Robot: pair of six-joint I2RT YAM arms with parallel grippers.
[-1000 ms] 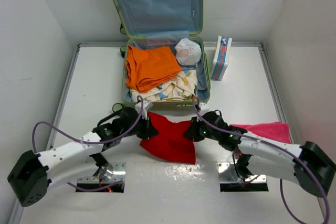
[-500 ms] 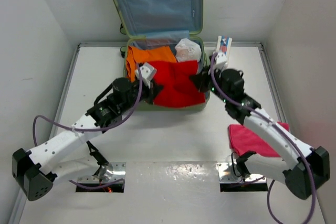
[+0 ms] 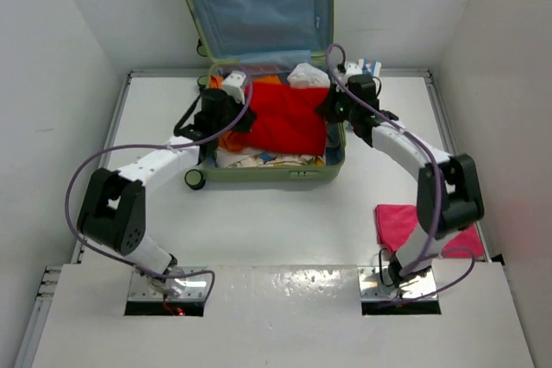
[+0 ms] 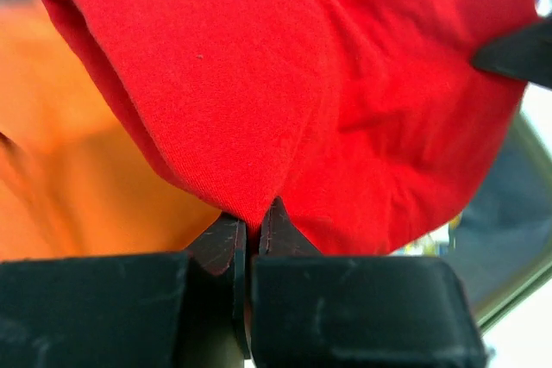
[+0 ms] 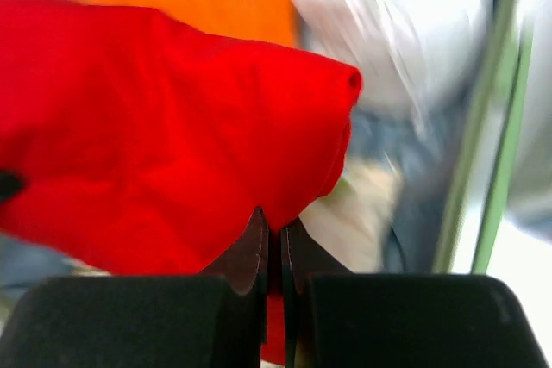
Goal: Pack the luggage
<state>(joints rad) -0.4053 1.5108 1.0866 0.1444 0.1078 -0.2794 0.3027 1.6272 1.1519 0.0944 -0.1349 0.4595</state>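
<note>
The light-green luggage [image 3: 269, 175] lies open at the table's far middle, lid [image 3: 259, 2] up. Inside lie an orange garment [image 3: 226, 137], a patterned cloth [image 3: 269, 159] and a white bag [image 3: 309, 76]. A red cloth [image 3: 285, 116] is stretched over the luggage between both grippers. My left gripper [image 3: 243, 115] is shut on its left edge; in the left wrist view [image 4: 254, 213] red fabric [image 4: 328, 92] is pinched over the orange garment [image 4: 52, 152]. My right gripper [image 3: 323, 111] is shut on its right edge; the right wrist view [image 5: 274, 223] shows the cloth [image 5: 155, 144] pinched.
A pink cloth [image 3: 414, 228] lies on the table at the right front. A striped box [image 3: 373, 67] stands right of the luggage, mostly behind my right arm. White walls close in both sides and a raised rim borders the table.
Both grippers carried the red cloth from the table in front of the luggage forward and over its open half. The pink cloth stayed on the table.
</note>
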